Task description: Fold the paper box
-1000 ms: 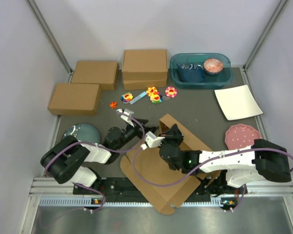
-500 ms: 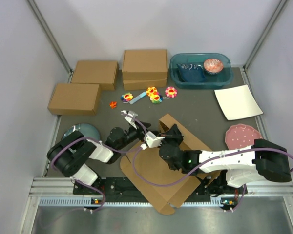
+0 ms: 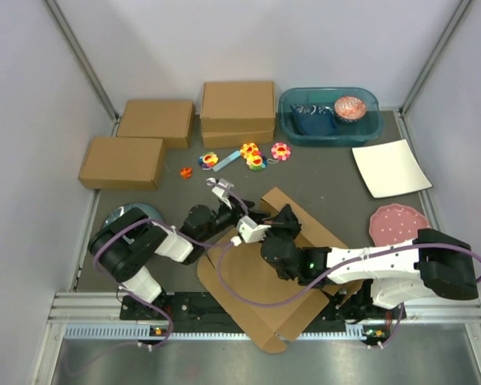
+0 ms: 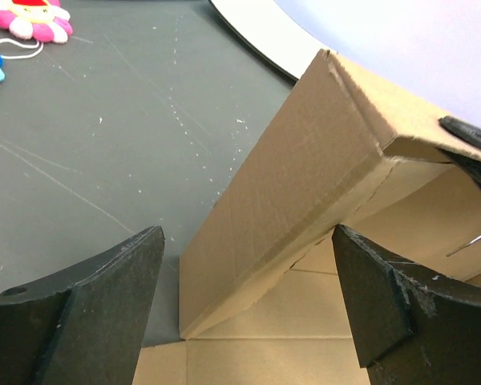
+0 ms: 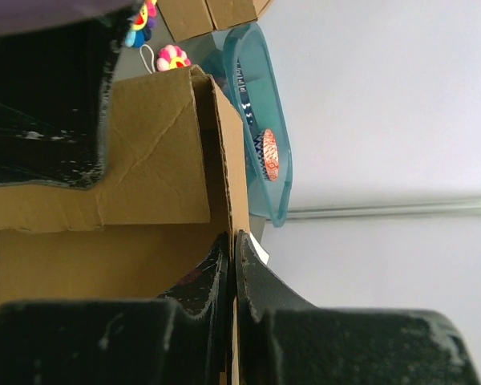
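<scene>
Top external view: paper box (image 3: 260,293) part-flat at the table's (image 3: 337,184) near edge, right gripper (image 3: 282,218) clamped on its raised side wall, left gripper (image 4: 247,237) spread wide around that wall's end, and a crooked squeeze could buckle it or tear it free.

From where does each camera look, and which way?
Top external: above and behind, looking down on the table; left arm, right arm show.
Left wrist: faces the paper box, its raised wall seen between open left fingers.
Right wrist: along right fingers shut on that wall, towards the teal bin.
Both wrist views share that wall.
</scene>
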{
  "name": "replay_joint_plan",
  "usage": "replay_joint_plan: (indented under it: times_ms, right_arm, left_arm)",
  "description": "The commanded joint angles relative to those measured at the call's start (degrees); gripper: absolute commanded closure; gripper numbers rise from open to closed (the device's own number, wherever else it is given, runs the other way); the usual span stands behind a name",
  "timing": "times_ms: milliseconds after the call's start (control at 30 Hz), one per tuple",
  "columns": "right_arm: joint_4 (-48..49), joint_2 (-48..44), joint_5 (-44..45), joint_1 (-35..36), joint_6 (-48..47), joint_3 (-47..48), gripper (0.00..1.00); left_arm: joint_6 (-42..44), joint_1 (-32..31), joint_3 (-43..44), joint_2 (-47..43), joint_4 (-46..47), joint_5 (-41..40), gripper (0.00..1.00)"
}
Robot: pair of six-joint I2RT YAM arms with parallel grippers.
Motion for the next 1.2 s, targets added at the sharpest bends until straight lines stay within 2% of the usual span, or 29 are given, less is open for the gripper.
replay_joint_plan:
  times_ms: [0,233,467,567,633,733,800,1033,1067,1133,1167]
  right_arm:
    - [-3.6,1.6,-9.5,1.2,6.5,-0.3,1.0]
    - [-4.4,1.6,-9.8,1.3,7.3,-0.2,1.0]
    - [-4.4,1.5,-10.1,1.3,7.7,-0.3,1.0]
    - [-4.4,1.6,-10.3,1.3,7.7,-0.2,1.0]
    - [-4.4,1.7,-10.6,1.3,7.9,-0.1,1.0]
    - [-4.8,1.7,-10.7,1.3,8.1,0.0,1.0]
    - [-5.2,1.6,-10.8,1.2,8.4,0.2,1.0]
    - [-6.0,1.4,-10.4,1.3,9.5,0.6,1.0]
    - [-5.8,1.1,-10.1,1.4,9.8,0.7,0.97]
    - [-6.5,0.1,-9.9,1.7,10.5,1.8,0.79]
    - [-6.4,-1.4,-9.6,1.7,10.7,2.1,0.63]
  left_arm:
    - [-0.2,-0.3,3.6,0.4,17.2,0.0,0.09]
    - [1.4,-0.3,6.9,1.7,15.4,0.9,0.13]
    - [5.3,-0.7,7.8,2.6,11.3,3.1,0.33]
    - [7.8,-1.2,8.1,2.6,8.9,2.4,0.49]
    - [8.5,-1.4,8.5,2.9,8.4,1.9,0.75]
    - [9.1,-1.5,8.5,3.1,8.6,1.2,0.96]
    - [9.6,-1.6,8.5,3.0,8.4,0.9,1.0]
    - [13.6,-3.1,7.9,1.1,5.4,-1.5,1.0]
    - [14.2,-3.4,7.8,0.8,4.6,-2.0,1.0]
    - [15.4,-4.3,7.8,-0.2,2.2,-3.5,1.0]
    - [15.5,-4.4,7.8,-0.4,1.7,-4.0,1.0]
